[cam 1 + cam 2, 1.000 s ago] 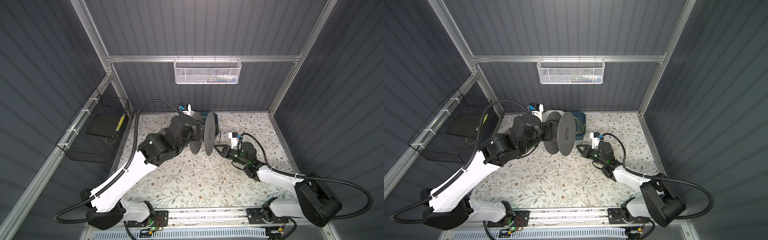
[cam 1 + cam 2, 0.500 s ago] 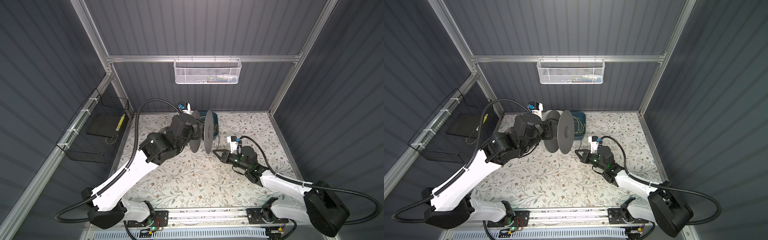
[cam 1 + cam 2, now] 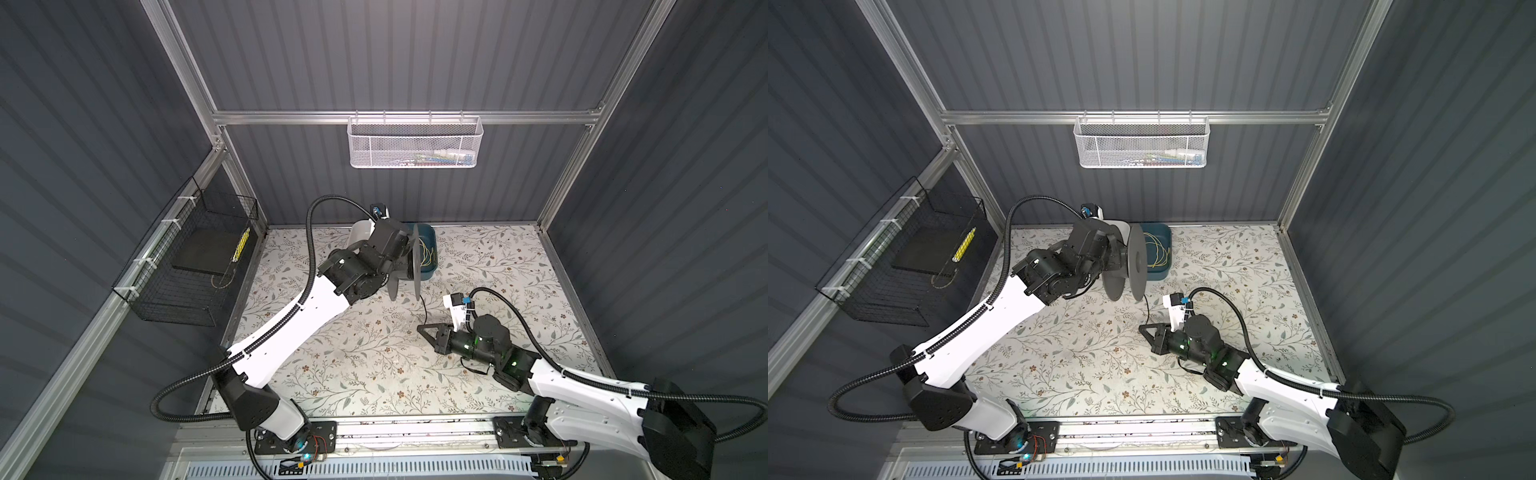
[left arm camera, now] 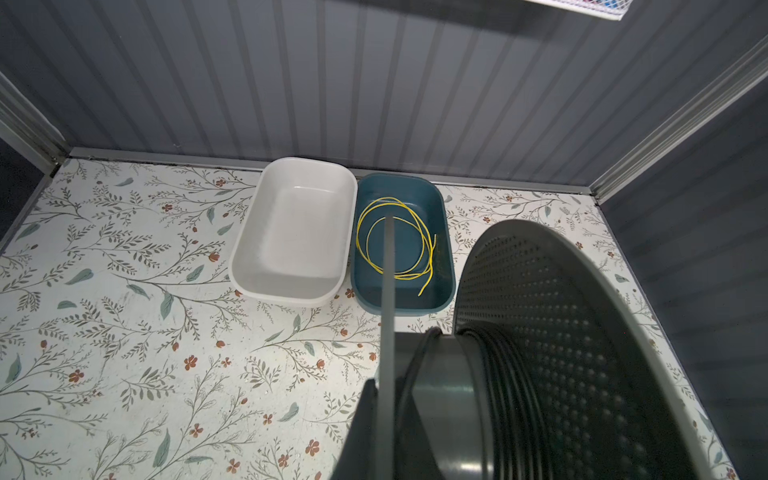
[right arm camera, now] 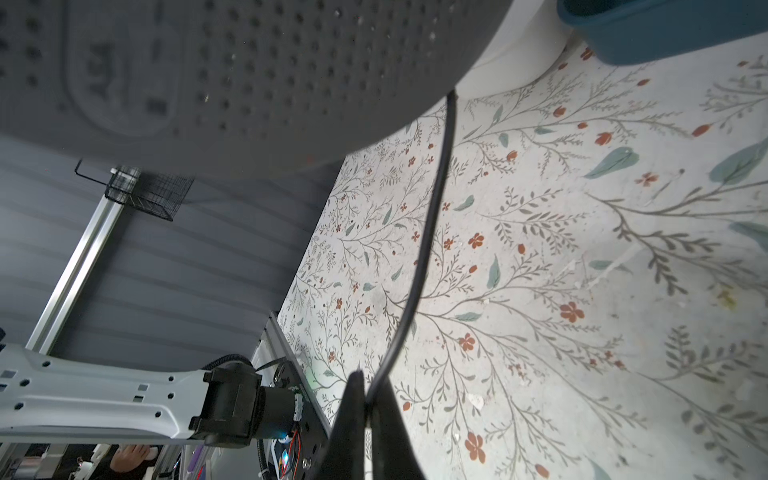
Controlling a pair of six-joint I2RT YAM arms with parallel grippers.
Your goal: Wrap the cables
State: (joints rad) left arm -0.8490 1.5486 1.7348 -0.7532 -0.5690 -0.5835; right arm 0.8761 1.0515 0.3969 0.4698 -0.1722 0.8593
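My left gripper (image 4: pixel 388 401) is shut on one thin flange of a grey spool (image 3: pixel 417 268), which it holds on edge above the table at the back, also seen in a top view (image 3: pixel 1137 266). The black cable (image 4: pixel 500 399) is wound in several turns round the hub. A loose stretch of cable (image 3: pixel 423 309) hangs from the spool down to my right gripper (image 3: pixel 420 328), which is shut on it well above the table. The right wrist view shows the cable (image 5: pixel 432 208) running from the perforated flange (image 5: pixel 249 75) into the right gripper (image 5: pixel 368 399).
A white tub (image 4: pixel 295 228) and a blue tub (image 4: pixel 444 232) holding a yellow wire coil (image 4: pixel 395 243) stand side by side at the back wall, right behind the spool. A black wire basket (image 3: pixel 191 257) hangs on the left wall and a white mesh basket (image 3: pixel 415 141) on the back wall.
My right gripper has drawn back from the spool toward the front of the table, still shut on the cable, so the free stretch is longer. The spool has come down a little and shifted sideways.
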